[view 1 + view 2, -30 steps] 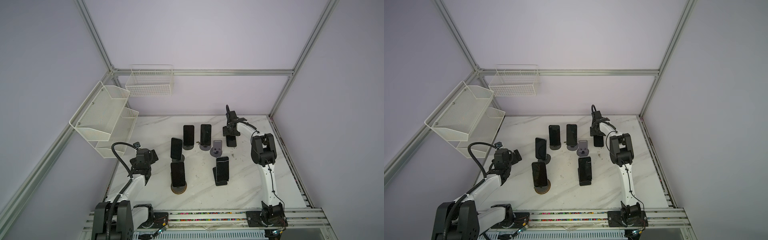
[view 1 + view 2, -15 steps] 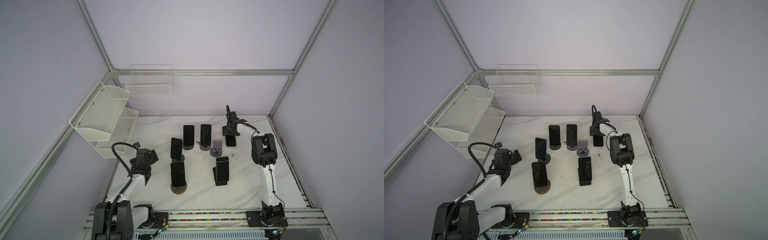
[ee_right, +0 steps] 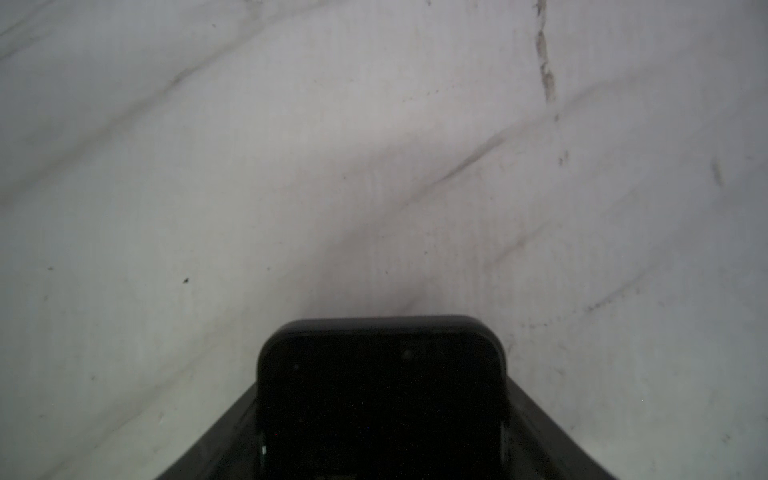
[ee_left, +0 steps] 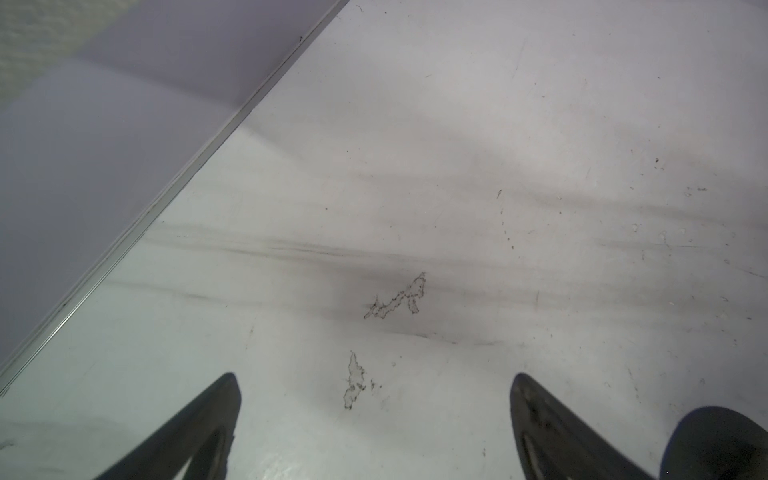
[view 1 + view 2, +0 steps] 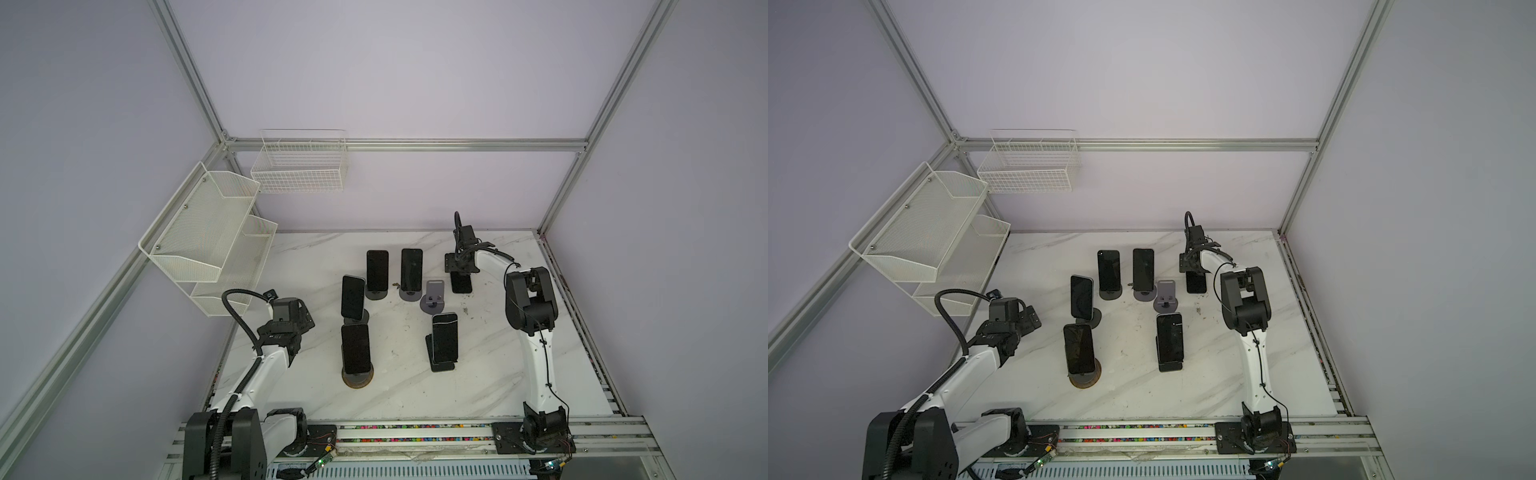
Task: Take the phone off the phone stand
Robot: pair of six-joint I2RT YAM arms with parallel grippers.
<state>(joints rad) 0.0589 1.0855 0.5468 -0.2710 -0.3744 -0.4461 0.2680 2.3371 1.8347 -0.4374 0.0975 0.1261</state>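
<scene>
A dark phone [image 5: 462, 284] [image 5: 1196, 283] lies on the marble table at the back right, just right of an empty grey phone stand [image 5: 432, 296] [image 5: 1165, 297]. My right gripper [image 5: 460, 270] is low over the phone's far end. In the right wrist view the phone [image 3: 380, 374] fills the space between the right gripper's [image 3: 380, 415] two fingers, with thin light slivers showing along both of its sides. My left gripper [image 4: 374, 376] is wide open over bare table at the front left, with nothing between its fingers.
Several other dark phones stand upright on stands in the table's middle, such as one at the back [image 5: 377, 270] and one at the front [image 5: 355, 349]. White mesh baskets [image 5: 208, 232] hang on the left wall and a wire basket [image 5: 299, 166] on the back wall.
</scene>
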